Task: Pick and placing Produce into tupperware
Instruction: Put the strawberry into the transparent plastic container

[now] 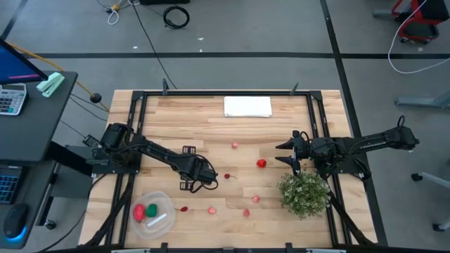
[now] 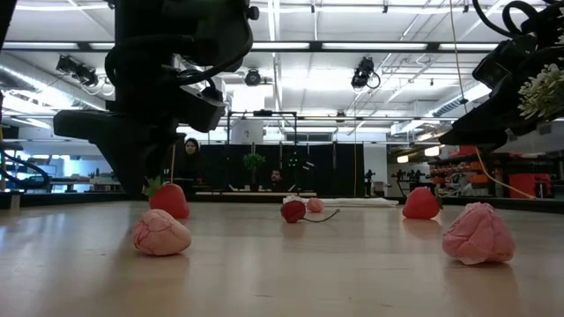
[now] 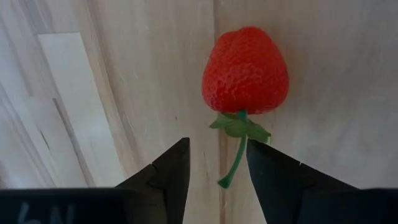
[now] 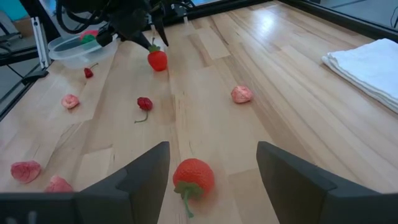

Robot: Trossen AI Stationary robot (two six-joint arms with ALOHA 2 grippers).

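The left gripper (image 3: 217, 163) hovers with its fingers apart just beside a red strawberry (image 3: 245, 70) lying on the wooden table (image 1: 211, 119), the green stem between the fingertips. The right gripper (image 4: 211, 163), also open, waits near the bushy green plant (image 1: 304, 193), another strawberry (image 4: 193, 176) in front of it. The transparent tupperware (image 1: 166, 204) sits at the near left, holding red and green pieces.

In the high view the small red and pink produce pieces (image 1: 247, 212) scattered over the wooden table are too small to tell apart by kind, the left arm's dark gripper (image 1: 209, 180) covers the red strawberry (image 3: 245, 70), and the round clear plastic tupperware (image 1: 163, 200) blurs its contents.
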